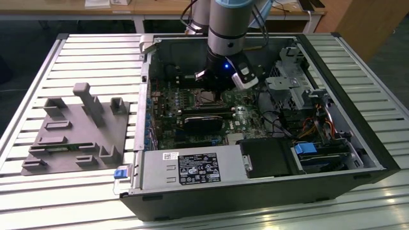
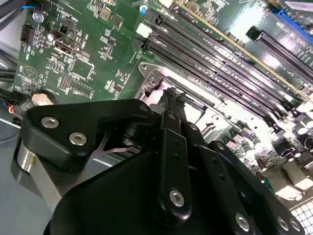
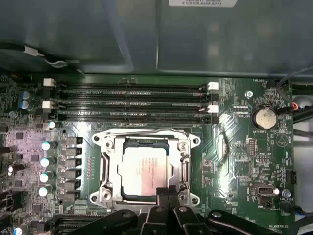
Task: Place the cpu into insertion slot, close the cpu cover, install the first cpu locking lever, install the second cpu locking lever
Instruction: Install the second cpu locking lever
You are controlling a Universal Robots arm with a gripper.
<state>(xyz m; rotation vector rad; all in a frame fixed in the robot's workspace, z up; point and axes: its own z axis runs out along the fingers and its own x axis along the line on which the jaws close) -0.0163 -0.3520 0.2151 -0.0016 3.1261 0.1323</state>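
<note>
My pincer (image 2: pixel 172 98) sits nearest the lens in both wrist views: black linkages, fingertips drawn tight together with no gap, nothing visibly held between them. The tips are down at one edge of the insertion slot (image 3: pixel 146 169); whether they touch the metal there I cannot tell.

Cpu (image 3: pixel 145 170): seated in the slot, pale metal top facing up, lying square within the rim. Placement looks done.

Cpu cover (image 3: pixel 182 161): the silver frame appears to lie flat around the chip, its opening showing the chip's top. Judged closed, though I would not swear it is fully down.

Locking levers: thin rods seem to run along the frame's sides, but I cannot make out whether either is hooked home. With the tips pressed at the socket edge, I judge the lever steps as the work in hand or outstanding.

Counts, first wrist view: one cpu, one socket, one cover; four long black memory slots (image 3: pixel 132 104) just beside the socket, all bare; one round coin battery (image 3: pixel 264 118) well apart.

Exterior view: arm reaches down into the open computer case (image 1: pixel 191 167); one grey fixture tray (image 1: pixel 73 132) sits outside, toward the exterior view's left.
</note>
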